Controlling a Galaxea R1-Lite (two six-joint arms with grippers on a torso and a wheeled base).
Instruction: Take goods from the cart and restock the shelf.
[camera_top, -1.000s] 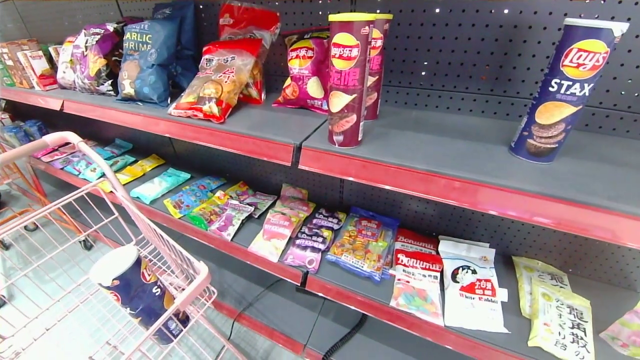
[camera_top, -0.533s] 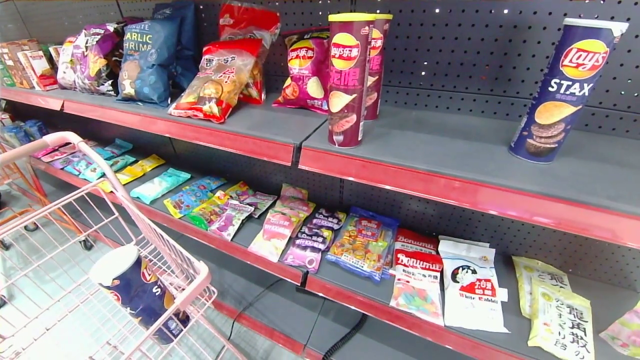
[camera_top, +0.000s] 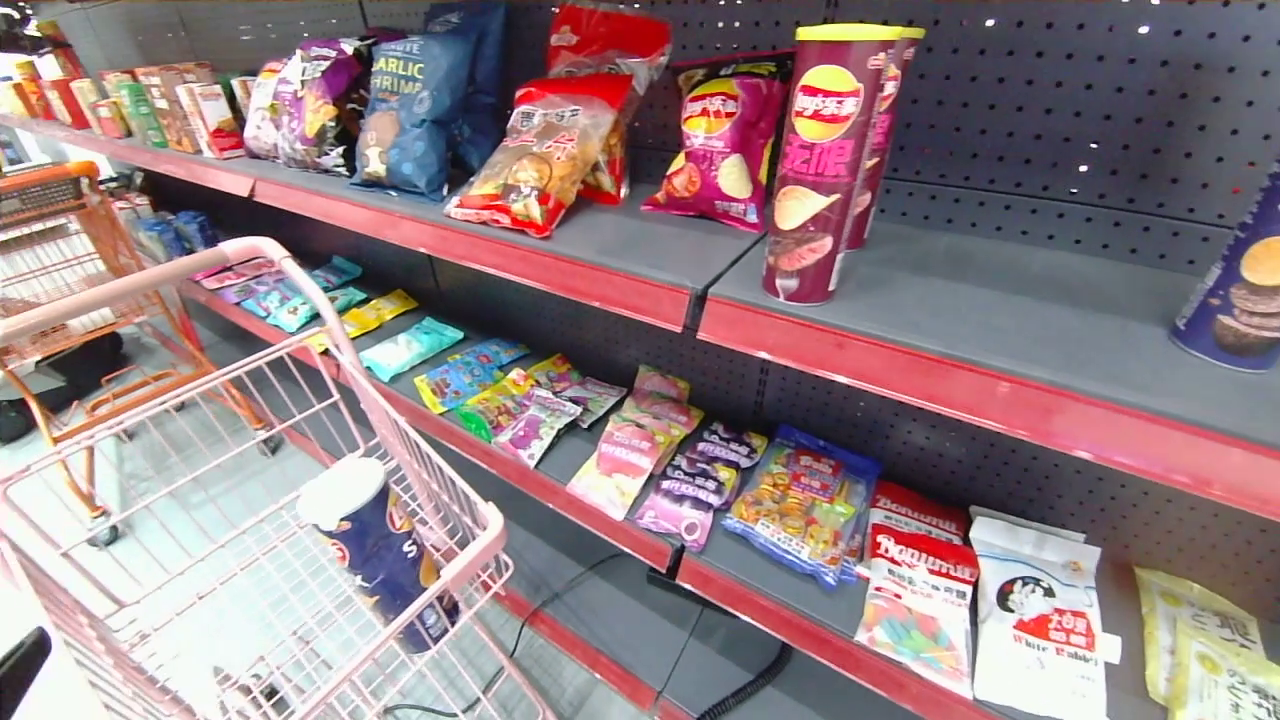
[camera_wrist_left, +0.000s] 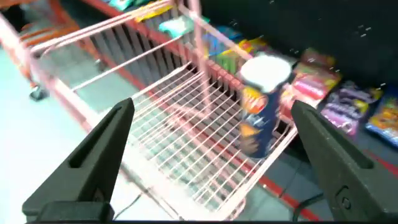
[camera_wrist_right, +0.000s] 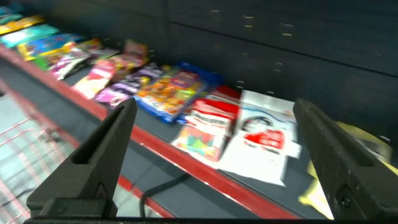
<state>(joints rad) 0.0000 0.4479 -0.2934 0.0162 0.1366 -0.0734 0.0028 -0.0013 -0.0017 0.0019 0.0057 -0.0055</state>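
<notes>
Head cam: high, faces forward-down, oblique to shelving. Takes in upper shelf (camera_top: 980, 310), lower shelf (camera_top: 560, 497), pink cart (camera_top: 478, 540) near left corner. Mid distance.
Left wrist cam: above pink cart (camera_wrist_left: 180, 143), looks down into basket, close. Shares cart and blue chip can (camera_wrist_left: 261, 112) with head view (camera_top: 385, 555).
Right wrist cam: low, close, faces lower shelf (camera_wrist_right: 146, 134) at angle. Shares snack row and white candy bag (camera_wrist_right: 264, 140) with head view (camera_top: 1040, 620).
</notes>
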